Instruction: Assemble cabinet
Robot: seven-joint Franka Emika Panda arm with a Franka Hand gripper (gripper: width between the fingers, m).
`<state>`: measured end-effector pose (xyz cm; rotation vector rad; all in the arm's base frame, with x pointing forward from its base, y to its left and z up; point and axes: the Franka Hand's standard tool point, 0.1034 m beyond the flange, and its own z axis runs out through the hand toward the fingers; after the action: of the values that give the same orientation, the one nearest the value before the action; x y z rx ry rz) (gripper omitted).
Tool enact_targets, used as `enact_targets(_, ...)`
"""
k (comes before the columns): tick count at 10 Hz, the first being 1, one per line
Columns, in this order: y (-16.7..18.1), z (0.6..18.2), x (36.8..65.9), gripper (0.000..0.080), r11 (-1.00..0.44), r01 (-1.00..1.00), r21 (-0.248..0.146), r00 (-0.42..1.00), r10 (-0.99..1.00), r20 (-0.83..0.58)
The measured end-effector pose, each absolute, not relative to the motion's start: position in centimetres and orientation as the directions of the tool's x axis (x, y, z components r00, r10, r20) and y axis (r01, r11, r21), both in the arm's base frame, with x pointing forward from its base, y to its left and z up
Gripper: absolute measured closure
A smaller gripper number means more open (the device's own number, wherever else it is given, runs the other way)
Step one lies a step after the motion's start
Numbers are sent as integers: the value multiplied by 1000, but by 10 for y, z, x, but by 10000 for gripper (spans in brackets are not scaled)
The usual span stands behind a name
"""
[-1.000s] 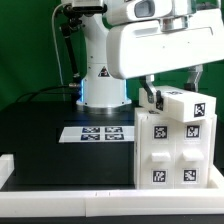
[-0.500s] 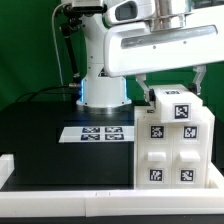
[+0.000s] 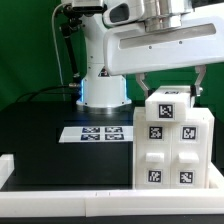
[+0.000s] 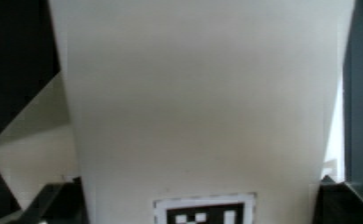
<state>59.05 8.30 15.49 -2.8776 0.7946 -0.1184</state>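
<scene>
The cabinet [image 3: 172, 150] is a large white box with marker tags, standing at the exterior view's right on the black table. A white tagged top block [image 3: 170, 97] sits skewed on it. My gripper [image 3: 168, 88] hangs straight down over this block, one finger on each side, shut on it. In the wrist view the white block [image 4: 196, 100] fills the frame between my dark fingertips [image 4: 53, 202], with a marker tag at its near edge. The contact of the pads is partly hidden.
The marker board [image 3: 95, 132] lies flat on the black table to the cabinet's left in the exterior view. The robot's white base [image 3: 100, 85] stands behind it. A white raised rim [image 3: 60, 180] runs along the table's front edge.
The top block has turned but is still skewed to the cabinet below, and my gripper has turned with it. The cabinet body has shifted slightly to the left.
</scene>
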Motion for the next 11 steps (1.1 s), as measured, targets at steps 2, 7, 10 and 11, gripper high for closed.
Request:
enact_targets(2, 82, 155, 590, 241, -794, -584, -170, 804, -595, 15)
enact_targets(7, 83, 154, 590, 240, -561, -809, -176, 576, -817, -42)
enact_targets(10, 84, 154, 590, 240, -282, -941, -184, 304, -947, -105)
enact_targets(11, 84, 154, 590, 240, -234, -955, -181, 257, -959, -119)
